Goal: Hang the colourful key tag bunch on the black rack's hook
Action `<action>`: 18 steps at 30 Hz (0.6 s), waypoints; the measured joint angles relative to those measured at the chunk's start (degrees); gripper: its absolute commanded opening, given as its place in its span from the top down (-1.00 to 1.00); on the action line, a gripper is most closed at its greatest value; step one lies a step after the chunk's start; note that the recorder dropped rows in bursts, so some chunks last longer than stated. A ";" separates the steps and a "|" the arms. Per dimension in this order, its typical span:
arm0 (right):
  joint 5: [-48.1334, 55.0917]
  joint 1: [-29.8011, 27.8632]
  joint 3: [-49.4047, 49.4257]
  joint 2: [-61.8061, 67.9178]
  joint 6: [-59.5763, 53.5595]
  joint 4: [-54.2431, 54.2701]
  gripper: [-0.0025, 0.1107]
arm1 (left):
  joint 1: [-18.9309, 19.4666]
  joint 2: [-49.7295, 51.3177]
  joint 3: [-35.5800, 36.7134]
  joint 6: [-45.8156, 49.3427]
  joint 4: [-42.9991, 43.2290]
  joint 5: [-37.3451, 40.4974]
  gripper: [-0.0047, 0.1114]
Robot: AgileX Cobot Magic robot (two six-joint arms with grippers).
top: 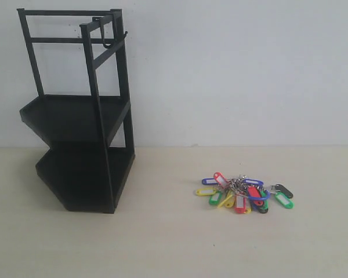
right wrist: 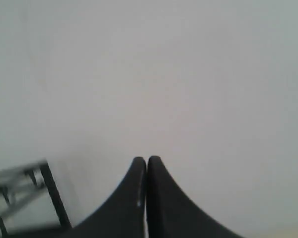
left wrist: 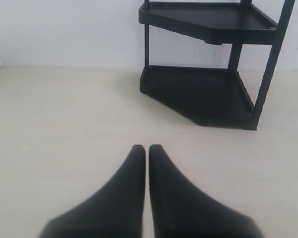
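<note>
Only the exterior view shows the colourful key tag bunch (top: pixel 243 194) on the bench (top: pixel 162 243), its white inserts unreadable; left fingers (left wrist: pixel 135 171) and right fingers (right wrist: pixel 136 176) are pinched together, empty.

Looks like a robot test bench in a lab, not a home: plain pale worktop (top: pixel 180 249) set against a blank white wall (top: pixel 249 69), carrying a black rack (top: pixel 75 116) and a colourful key tag bunch (top: pixel 243 194), viewed past the left end effector (left wrist: pixel 146 147) and right end effector (right wrist: pixel 146 158)
</note>
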 measured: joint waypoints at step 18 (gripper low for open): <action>34.36 0.00 -12.79 45.17 -27.71 0.29 0.39 | 0.00 0.00 0.00 0.00 0.00 0.00 0.84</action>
